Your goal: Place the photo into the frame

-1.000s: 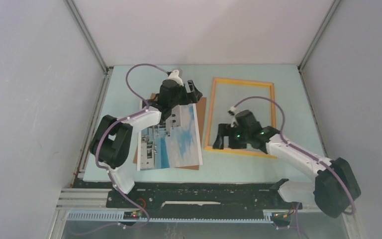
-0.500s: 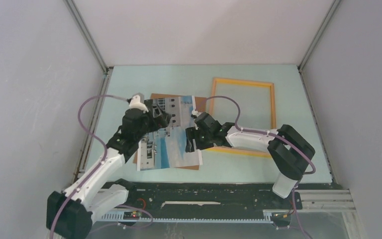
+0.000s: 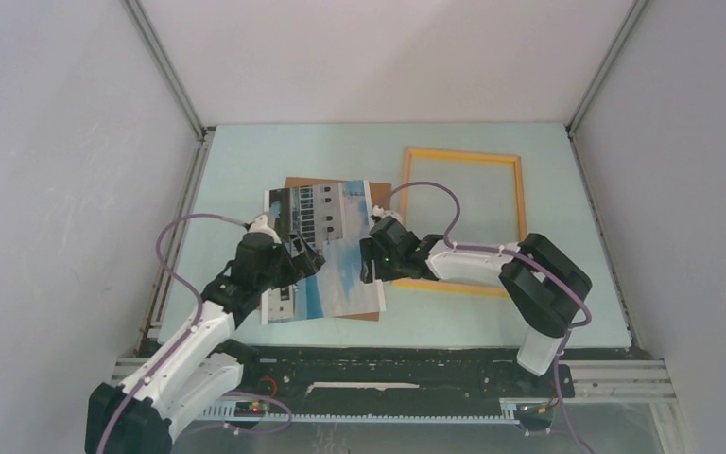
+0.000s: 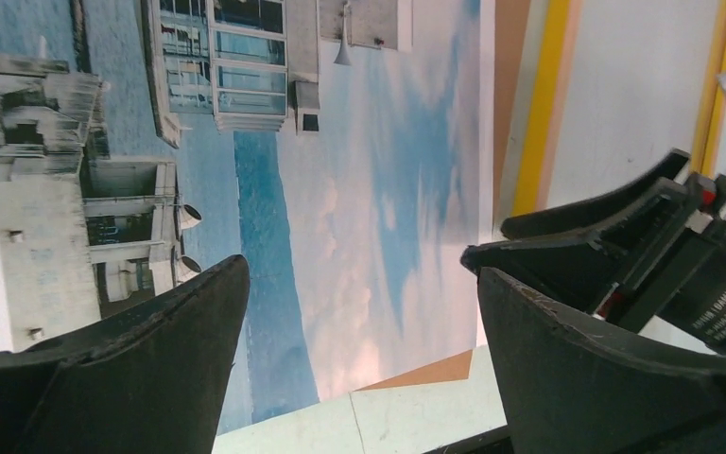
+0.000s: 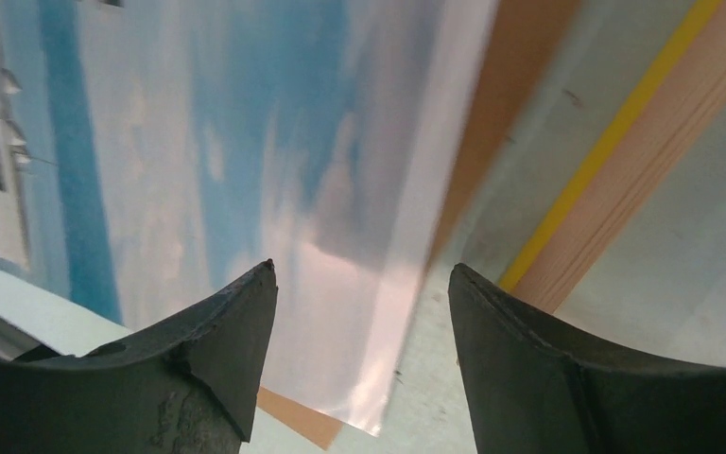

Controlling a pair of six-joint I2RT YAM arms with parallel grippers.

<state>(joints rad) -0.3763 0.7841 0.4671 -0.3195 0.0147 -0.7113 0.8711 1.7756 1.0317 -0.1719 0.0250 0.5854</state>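
Observation:
The photo, a white building under blue sky, lies flat on a brown backing board left of the yellow frame. My left gripper is open and empty over the photo's left middle. In the left wrist view its jaws straddle the photo near its front edge. My right gripper is open at the photo's right edge. In the right wrist view that edge of the photo lies between the jaws, with the frame to the right.
The backing board shows beside the photo in the right wrist view and the left wrist view. The right gripper's fingers sit close on my left gripper's right. Grey walls enclose the table; a black rail runs along the near edge.
The left gripper has drawn back from the photo's far end to its near left part. The right gripper has moved left from the frame to the photo's right edge.

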